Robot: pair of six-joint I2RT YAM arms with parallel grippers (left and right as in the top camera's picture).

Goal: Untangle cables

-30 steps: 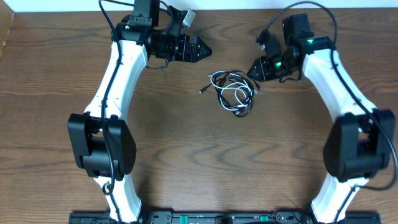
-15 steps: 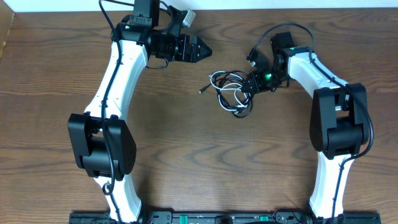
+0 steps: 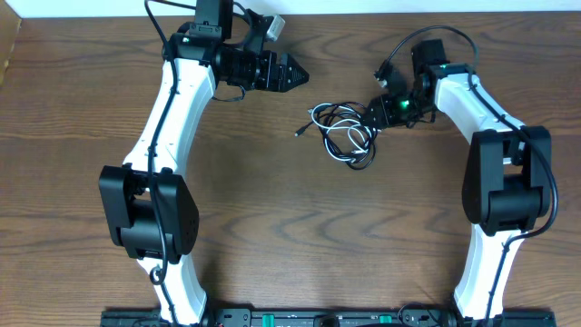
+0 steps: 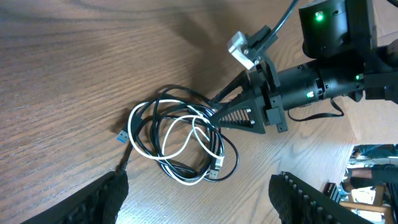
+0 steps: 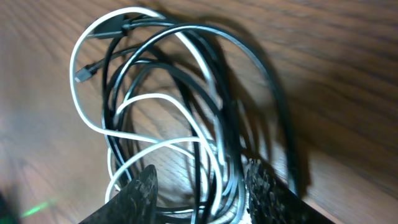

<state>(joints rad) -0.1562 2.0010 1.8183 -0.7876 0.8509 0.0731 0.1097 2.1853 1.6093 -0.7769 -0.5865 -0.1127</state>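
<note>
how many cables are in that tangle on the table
2: a black cable and a white cable, looped through each other in one pile by the right gripper; overlapping loops could hide more.

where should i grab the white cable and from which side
Probably its outermost loop: the white cable bows out there on the left end effector's side, away from the crossings. Come down on it from that side; the right end effector crowds the opposite edge.
</note>
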